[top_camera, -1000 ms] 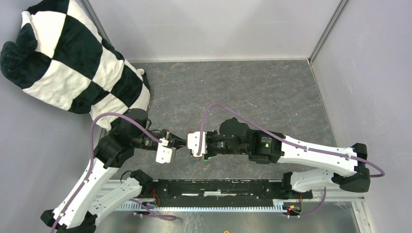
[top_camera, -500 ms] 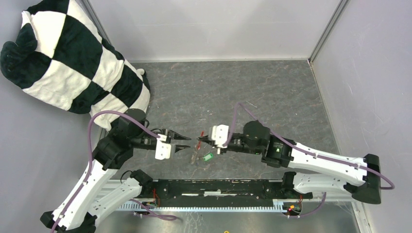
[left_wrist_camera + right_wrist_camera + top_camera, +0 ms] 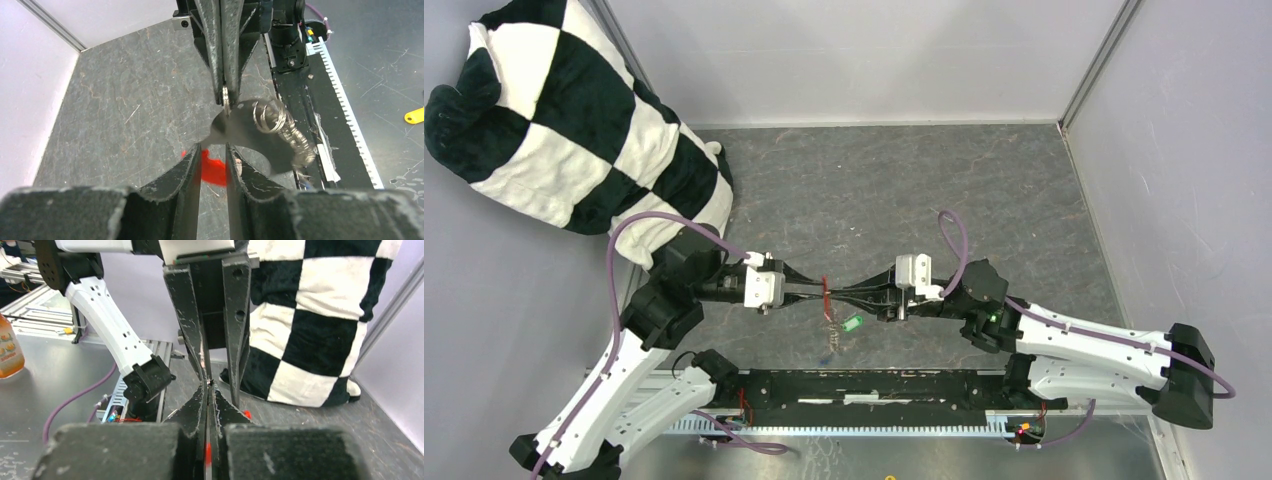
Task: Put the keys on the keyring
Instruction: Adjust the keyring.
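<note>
The keyring's thin silver ring (image 3: 226, 97) is pinched between the tips of my right gripper (image 3: 836, 296), which is shut on it above the table. From the ring hang coiled silver rings (image 3: 270, 116) and a chain (image 3: 300, 145). Its red tag (image 3: 825, 290) shows between the two grippers. My left gripper (image 3: 214, 147) faces the right one tip to tip, jaws a little apart, the red tag (image 3: 214, 170) showing through the gap. A key with a green head (image 3: 854, 322) lies on the table just under the right gripper.
A black-and-white checkered pillow (image 3: 574, 130) leans in the far left corner. Grey walls close the table at the back and right. A black rail (image 3: 874, 390) runs along the near edge between the arm bases.
The left gripper has opened and turned its wrist. The right arm turned its wrist and raised its gripper a little, carrying the keyring. The green key stayed where it was.
</note>
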`<state>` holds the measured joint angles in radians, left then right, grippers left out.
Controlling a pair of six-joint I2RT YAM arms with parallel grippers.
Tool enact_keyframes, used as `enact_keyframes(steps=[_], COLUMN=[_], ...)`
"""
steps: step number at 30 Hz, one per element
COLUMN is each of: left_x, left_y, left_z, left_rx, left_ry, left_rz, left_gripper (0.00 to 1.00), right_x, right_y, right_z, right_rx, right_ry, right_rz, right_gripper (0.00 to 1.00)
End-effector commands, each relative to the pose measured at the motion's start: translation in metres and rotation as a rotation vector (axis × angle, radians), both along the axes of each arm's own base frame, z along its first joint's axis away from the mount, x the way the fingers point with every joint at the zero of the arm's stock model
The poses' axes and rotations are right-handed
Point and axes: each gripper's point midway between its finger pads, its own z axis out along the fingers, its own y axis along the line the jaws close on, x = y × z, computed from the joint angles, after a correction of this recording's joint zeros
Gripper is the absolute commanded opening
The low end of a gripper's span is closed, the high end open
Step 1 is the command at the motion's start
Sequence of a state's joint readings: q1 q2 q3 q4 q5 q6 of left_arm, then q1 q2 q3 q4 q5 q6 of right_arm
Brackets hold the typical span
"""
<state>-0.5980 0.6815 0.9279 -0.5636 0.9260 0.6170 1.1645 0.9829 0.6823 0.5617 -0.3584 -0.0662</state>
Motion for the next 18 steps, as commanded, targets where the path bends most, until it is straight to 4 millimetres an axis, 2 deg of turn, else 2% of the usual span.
enact_keyframes(steps=[1, 12, 18], left_x=[-0.008, -0.030, -0.032], left_y=[-0.004, -0.005, -0.004], left_z=[0.016, 0.028, 0.029], left_rx=[-0.050, -0.082, -0.084], left_ry=[0.009, 0.050, 0.054], left_rz=[-0.038, -0.145, -0.151], left_gripper=[0.31, 0.29, 0.28], right_x=[-0.009, -0.006, -0.005], right_y=[-0.004, 0.005, 0.006], right_z=[0.028, 0.022, 0.019], right_rx=[0.115, 0.104, 0.099], right_ry=[-0.024, -0.019, -0.014], right_rz=[0.046, 0.049, 0.043], right_gripper=[0.00, 0.00, 0.01])
